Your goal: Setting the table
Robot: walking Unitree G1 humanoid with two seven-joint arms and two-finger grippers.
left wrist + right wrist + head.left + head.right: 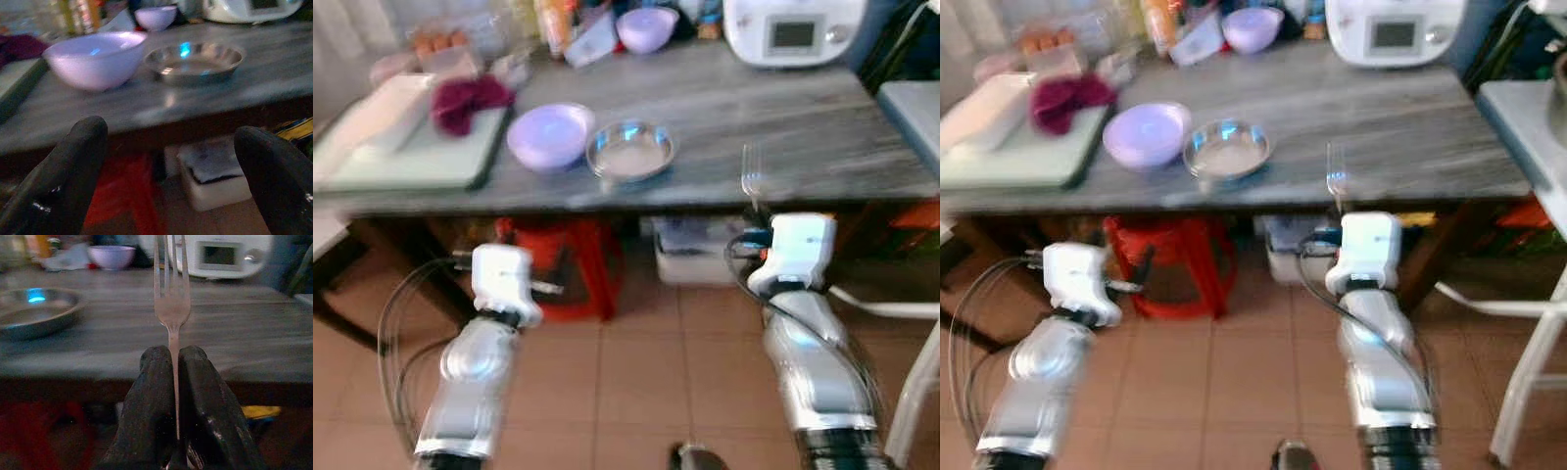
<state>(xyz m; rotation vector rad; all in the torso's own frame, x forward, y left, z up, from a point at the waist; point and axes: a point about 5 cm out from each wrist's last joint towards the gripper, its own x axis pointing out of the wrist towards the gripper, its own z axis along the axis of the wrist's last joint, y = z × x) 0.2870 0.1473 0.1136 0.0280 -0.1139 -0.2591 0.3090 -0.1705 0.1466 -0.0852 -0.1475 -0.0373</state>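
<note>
My right gripper (pixel 171 355) is shut on a silver fork (pixel 171 303), tines pointing up at the front edge of the grey table (pixel 783 117). The fork (pixel 751 181) shows above the right wrist, right of a shallow steel dish (pixel 629 150). A lilac bowl (pixel 548 135) sits just left of the dish. My left gripper (pixel 171 147) is open, held in front of the table's front edge with nothing between its fingers (pixel 68 166), facing the bowl (pixel 95 58) and the dish (pixel 195 61).
A green cutting board (pixel 411 157) with a dark red cloth (pixel 465 101) lies at the table's left. A white appliance (pixel 793 29) and a second lilac bowl (pixel 647 27) stand at the back. A red stool (pixel 563 264) and a white box (pixel 690 250) sit under the table.
</note>
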